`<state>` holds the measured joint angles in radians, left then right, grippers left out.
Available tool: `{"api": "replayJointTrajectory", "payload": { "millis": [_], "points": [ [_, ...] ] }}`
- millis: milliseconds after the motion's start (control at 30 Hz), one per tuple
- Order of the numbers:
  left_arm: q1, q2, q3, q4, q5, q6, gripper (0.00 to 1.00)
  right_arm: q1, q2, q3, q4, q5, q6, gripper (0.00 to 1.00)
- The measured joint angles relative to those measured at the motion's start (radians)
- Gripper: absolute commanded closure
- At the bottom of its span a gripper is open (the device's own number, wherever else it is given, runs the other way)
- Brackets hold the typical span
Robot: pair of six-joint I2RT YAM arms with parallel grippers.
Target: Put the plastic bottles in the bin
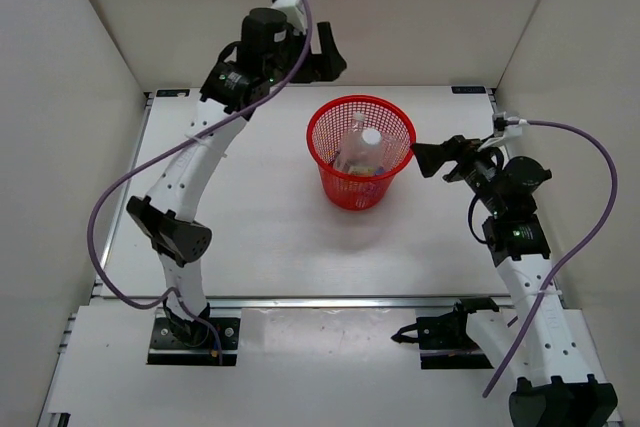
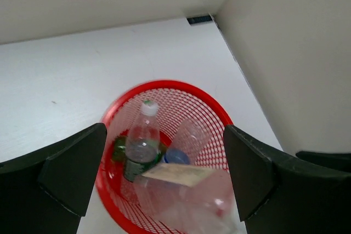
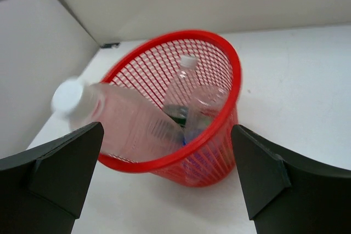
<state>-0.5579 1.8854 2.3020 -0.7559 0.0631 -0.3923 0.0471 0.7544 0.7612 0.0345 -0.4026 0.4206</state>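
Red mesh bin [image 1: 356, 193] stands between your left gripper [image 1: 330, 55] and right gripper [image 1: 421, 159], both spread and empty; the right is nearer the white-capped bottle [image 3: 118, 120] slanting over its rim

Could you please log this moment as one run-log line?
bin: holds bottles | left hand: open, empty | right hand: open, empty | task: apparently complete
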Motion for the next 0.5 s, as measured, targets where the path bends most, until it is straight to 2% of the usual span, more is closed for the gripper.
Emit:
{"api": "replayJointTrajectory", "payload": {
  "millis": [100,200,367,500],
  "points": [
    [0.053,-0.039,0.002,-0.031,-0.075,-0.016,0.01,-0.033,0.031,0.029,-0.096,0.020,-0.002,0.00],
    [0.142,-0.157,-0.144,-0.076,-0.174,-0.048,0.01,-0.109,0.062,0.090,-0.255,0.071,-0.006,0.01],
    [0.392,-0.406,-0.633,-0.135,-0.379,-0.105,0.02,-0.298,0.147,0.205,-0.532,0.152,-0.057,0.01],
    [0.431,-0.539,-0.935,-0.195,-0.450,-0.122,0.01,-0.312,0.210,0.238,-0.706,0.294,-0.100,0.01]
  ]
}}
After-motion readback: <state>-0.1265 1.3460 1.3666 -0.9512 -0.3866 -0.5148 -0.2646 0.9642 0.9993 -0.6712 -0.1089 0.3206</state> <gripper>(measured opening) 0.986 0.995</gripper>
